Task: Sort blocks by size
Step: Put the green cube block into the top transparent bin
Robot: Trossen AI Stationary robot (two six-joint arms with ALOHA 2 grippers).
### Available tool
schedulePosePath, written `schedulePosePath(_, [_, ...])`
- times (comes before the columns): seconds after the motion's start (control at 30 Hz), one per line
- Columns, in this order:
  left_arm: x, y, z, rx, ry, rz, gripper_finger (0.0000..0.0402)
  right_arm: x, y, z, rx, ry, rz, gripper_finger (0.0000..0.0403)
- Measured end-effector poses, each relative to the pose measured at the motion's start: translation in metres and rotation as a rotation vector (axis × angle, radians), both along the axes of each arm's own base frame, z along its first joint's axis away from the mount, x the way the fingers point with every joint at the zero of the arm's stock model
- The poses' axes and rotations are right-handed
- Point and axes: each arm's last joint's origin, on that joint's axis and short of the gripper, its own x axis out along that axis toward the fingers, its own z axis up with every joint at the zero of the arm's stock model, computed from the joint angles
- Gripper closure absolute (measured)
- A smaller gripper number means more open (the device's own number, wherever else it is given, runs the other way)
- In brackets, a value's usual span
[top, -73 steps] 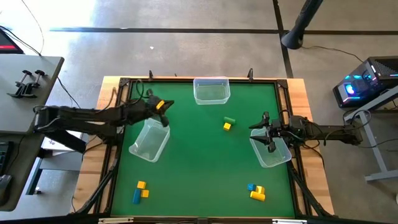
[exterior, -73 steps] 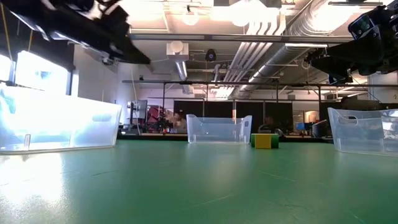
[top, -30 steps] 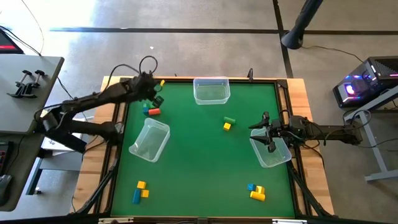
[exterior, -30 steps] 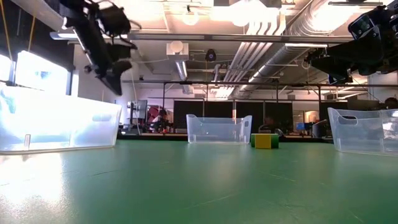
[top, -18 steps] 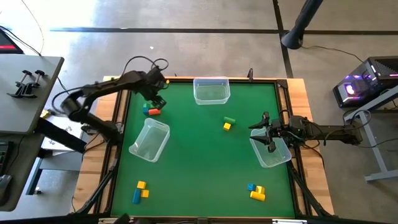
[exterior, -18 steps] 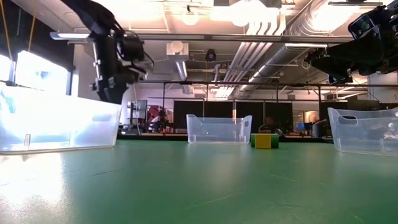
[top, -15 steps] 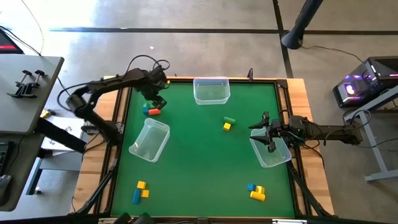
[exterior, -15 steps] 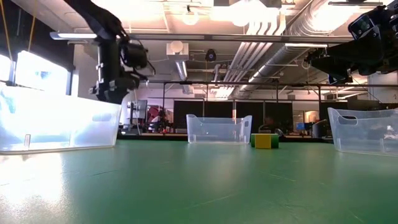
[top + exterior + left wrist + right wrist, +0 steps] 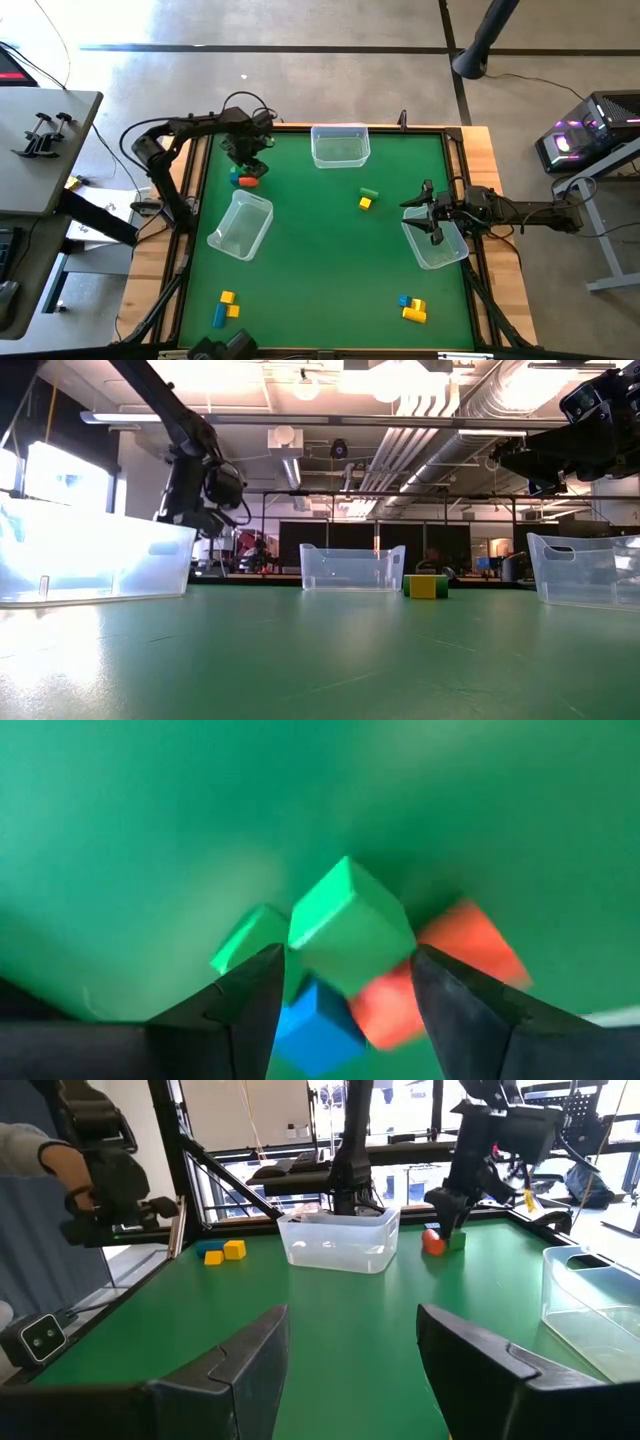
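Note:
A small pile of blocks (image 9: 243, 178) lies near the table's far left corner: a green cube (image 9: 350, 925) on top, a second green block (image 9: 250, 935), a blue one (image 9: 315, 1020) and red-orange ones (image 9: 470, 950). My left gripper (image 9: 246, 160) points down over the pile, open, with one finger on either side of the green cube (image 9: 345, 965). I cannot tell whether the fingers touch it. My right gripper (image 9: 433, 228) is open and empty above the right clear bin (image 9: 440, 250). Other blocks lie at mid-table (image 9: 367, 197), near left (image 9: 225, 305) and near right (image 9: 410, 308).
A clear bin (image 9: 340, 145) stands at the far edge and another (image 9: 240, 225) at the left, just on the near side of the pile. In the right wrist view a person's hand (image 9: 100, 1180) holds a dark device beside the table's near left edge.
My left gripper has stayed over the far left corner and gone down toward the pile of blocks, turning to point down while its arm has swung round behind it. The blocks have kept their places.

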Motion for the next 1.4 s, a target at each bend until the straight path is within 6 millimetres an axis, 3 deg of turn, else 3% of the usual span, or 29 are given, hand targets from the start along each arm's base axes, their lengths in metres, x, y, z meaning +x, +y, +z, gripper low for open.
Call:
schedulePosePath(0.4, [0.01,0.011,-0.01,0.078,-0.076,-0.038,0.0215,0.0,0.0,0.0,0.0,0.0,0.0,0.0188])
schedulePosePath(0.63, [0.006,0.006,-0.006,0.021,-0.049,-0.192,0.0234,0.0,0.0,0.0,0.0,0.0,0.0,0.0188])
schedulePosePath(0.83, [0.006,0.006,-0.006,0.018,-0.043,-0.272,0.02,0.0,0.0,0.0,0.0,0.0,0.0,0.0188])
schedulePosePath(1.0, [0.0,0.004,-0.005,0.029,0.079,-0.338,0.0177,0.0,0.0,0.0,0.0,0.0,0.0,0.0188])
schedulePosePath(1.4, [-0.004,0.004,-0.004,0.036,0.136,-0.354,0.0189,0.0,0.0,0.0,0.0,0.0,0.0,0.0188])
